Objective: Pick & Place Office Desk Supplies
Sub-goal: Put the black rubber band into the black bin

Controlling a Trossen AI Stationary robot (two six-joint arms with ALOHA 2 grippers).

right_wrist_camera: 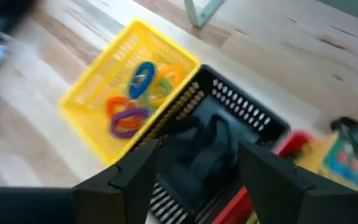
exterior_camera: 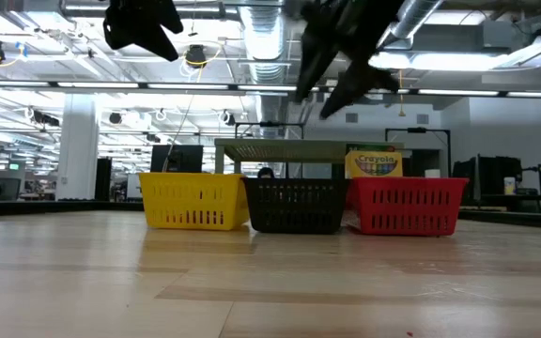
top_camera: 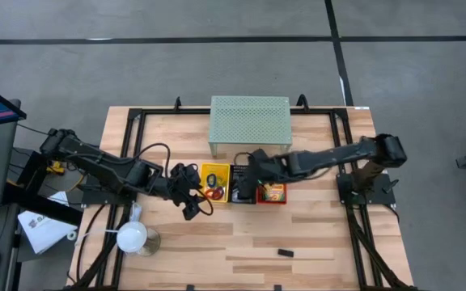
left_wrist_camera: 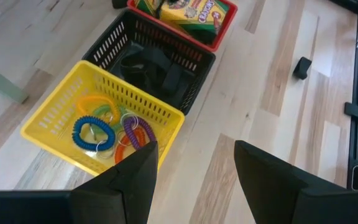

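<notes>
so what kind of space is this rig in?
Likely an open industrial lab or workshop: exposed ducts and strip lights overhead, bare grey floor, other workstations behind the wooden table with its three sorting baskets.

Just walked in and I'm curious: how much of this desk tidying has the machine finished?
Mostly done, it seems. The coloured ring bands lie in the yellow basket, black clips in the black basket, crayon boxes in the red basket. The right tool hangs open over the black basket, holding nothing; the left tool is open and empty too. One small black item remains loose on the table.
</notes>
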